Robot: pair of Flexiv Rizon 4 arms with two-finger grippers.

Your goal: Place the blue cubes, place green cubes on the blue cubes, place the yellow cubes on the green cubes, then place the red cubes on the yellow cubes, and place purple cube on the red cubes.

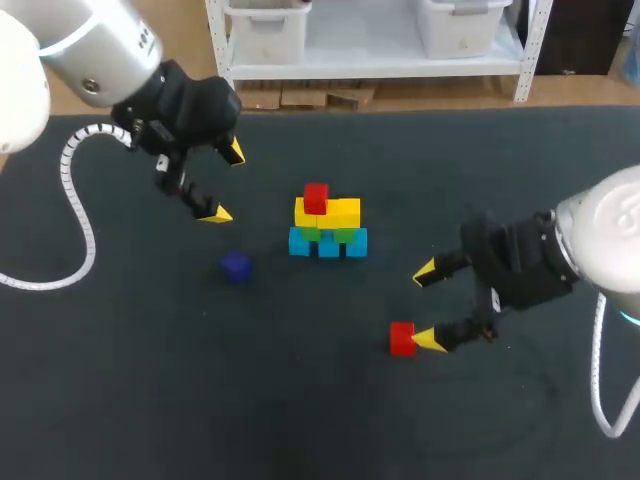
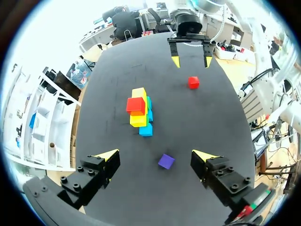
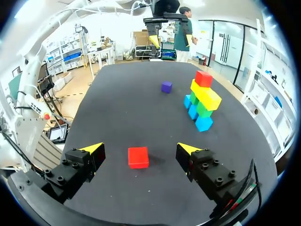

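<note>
The green cubes [image 1: 345, 236] are the hardest part to read. In the head view they show only as a thin band squeezed between the yellow cubes [image 1: 328, 212] and the blue cubes [image 1: 328, 244], and from the left wrist you barely see them. You cannot count the cubes in every layer with confidence.

The stack stands near the middle of the table [image 1: 300, 400], with blue at the bottom, then green, then yellow, and a single red cube [image 1: 316, 198] on top toward one end.

A second red cube [image 1: 402, 338] lies loose on the table. From above it looks just beside one tip of your right gripper [image 1: 428, 306], and contact cannot be judged there. The right wrist view shows it between the widely spread fingers, clear of both.

The purple cube [image 1: 236, 266] sits alone on the table, well apart from the stack. It is ahead of your left gripper [image 1: 225, 183], whose fingers are also spread wide and hold nothing.
</note>
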